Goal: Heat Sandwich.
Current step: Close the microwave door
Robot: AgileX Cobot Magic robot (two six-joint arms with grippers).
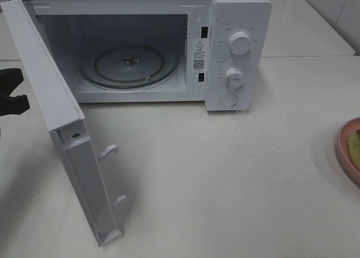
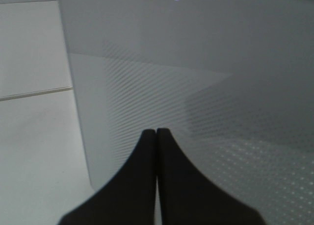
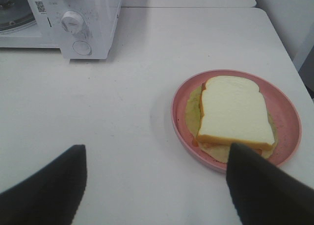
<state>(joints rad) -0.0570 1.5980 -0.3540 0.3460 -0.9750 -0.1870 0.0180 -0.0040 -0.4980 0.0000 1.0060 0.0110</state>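
Observation:
The sandwich (image 3: 236, 113), white bread with tan crust and a yellow-green filling, lies on a round pink plate (image 3: 288, 118) on the white table. In the exterior high view only the plate's edge (image 1: 344, 148) and a sliver of filling (image 1: 355, 145) show at the far right. My right gripper (image 3: 157, 147) is open and empty, hovering just short of the plate, one finger (image 3: 260, 186) near its rim. My left gripper (image 2: 156, 133) is shut and empty, close to the outer face of the microwave door (image 2: 196, 87). It shows at the far left edge (image 1: 11, 92) of the exterior high view.
The white microwave (image 1: 239, 44) stands at the back with its door (image 1: 62, 123) swung wide open toward the front left. A glass turntable (image 1: 129, 64) lies inside the cavity. The control panel with two knobs (image 3: 73, 20) is on the microwave's right side.

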